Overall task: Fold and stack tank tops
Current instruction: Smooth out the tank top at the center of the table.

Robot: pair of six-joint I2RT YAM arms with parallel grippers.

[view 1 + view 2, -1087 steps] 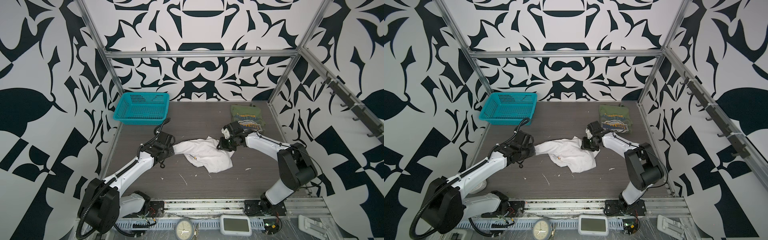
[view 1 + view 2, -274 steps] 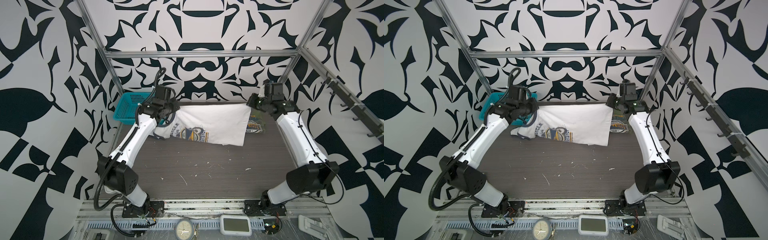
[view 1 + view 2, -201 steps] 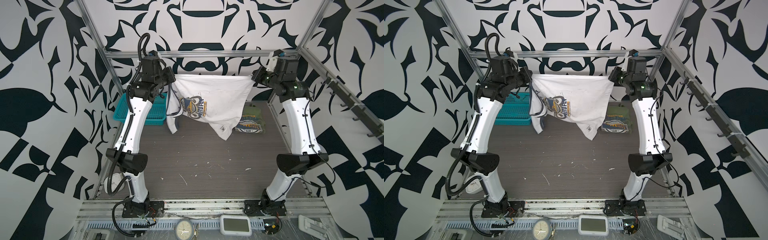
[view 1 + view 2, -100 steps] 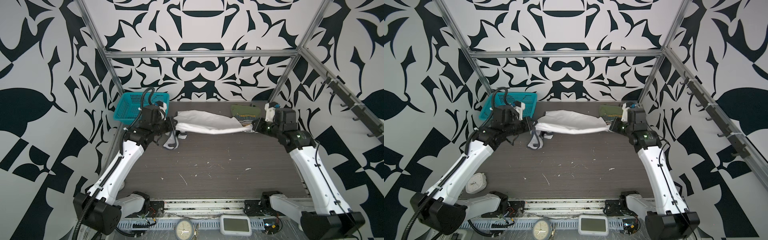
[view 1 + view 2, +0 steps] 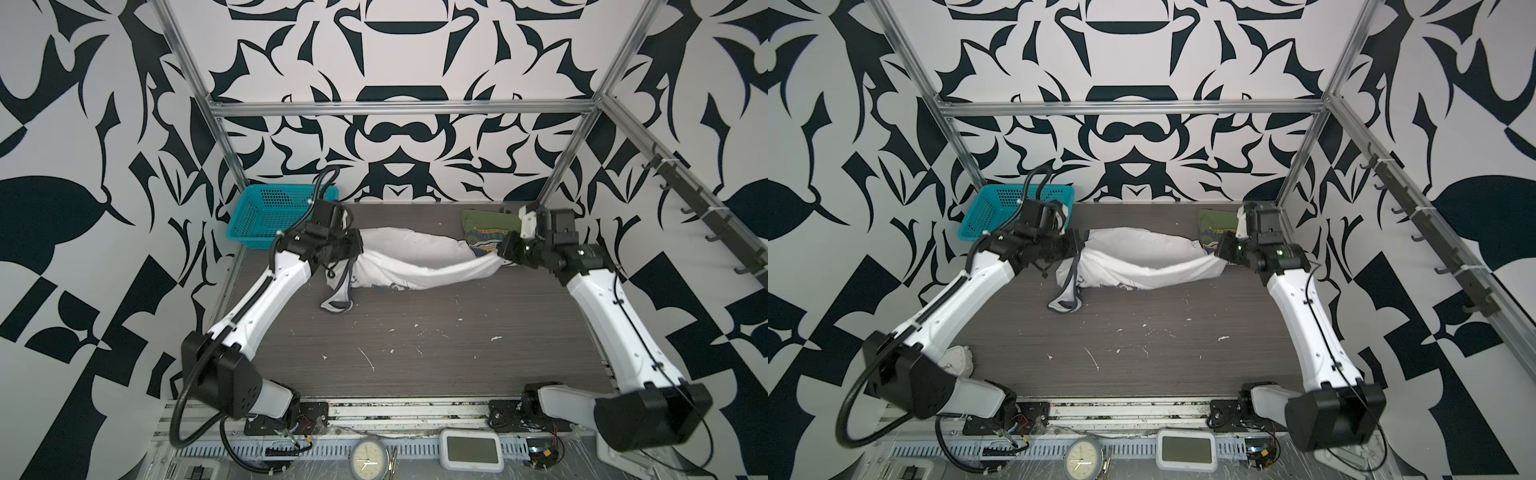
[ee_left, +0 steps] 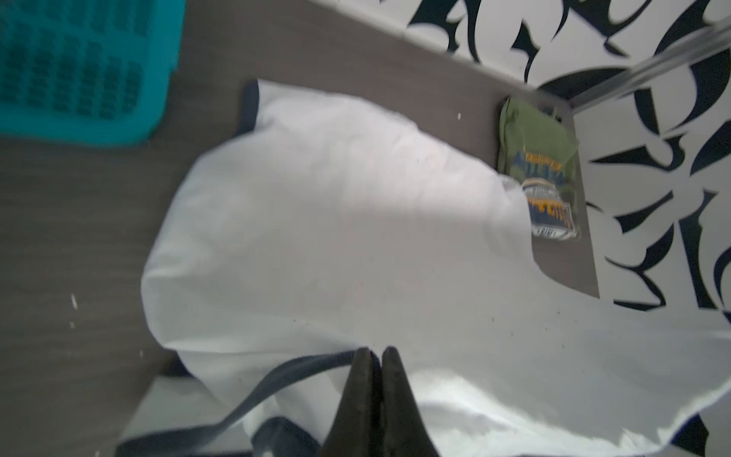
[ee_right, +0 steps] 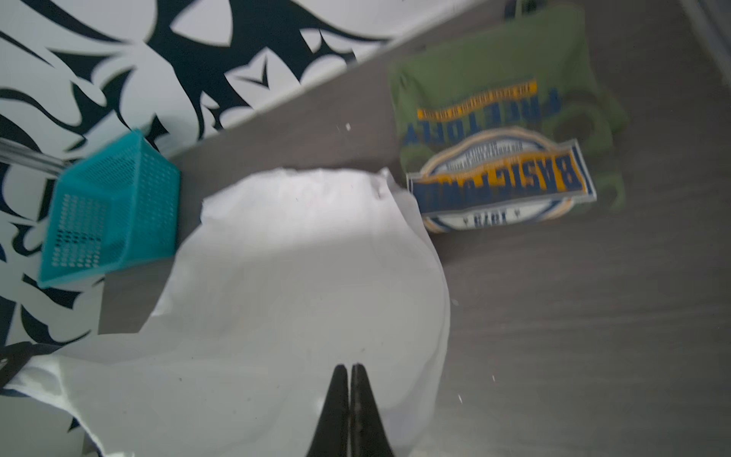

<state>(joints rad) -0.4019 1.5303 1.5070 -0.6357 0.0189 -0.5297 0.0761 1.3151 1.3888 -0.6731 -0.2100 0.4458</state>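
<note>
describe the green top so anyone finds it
On the dark wood-grain tabletop, go to the far right corner, opposite the teal plastic mesh basket. There lies the olive green cloth tank top. Unlike the white cloth tank top sagging beside it, it is folded, blue-yellow graphic up.

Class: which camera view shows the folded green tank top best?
The right wrist view: the green tank top lies large, its graphic nearly whole, though blurred. The left wrist view shows it small, a corner behind the white tank top. In both top views it is tiny, partly behind the right arm.
</note>
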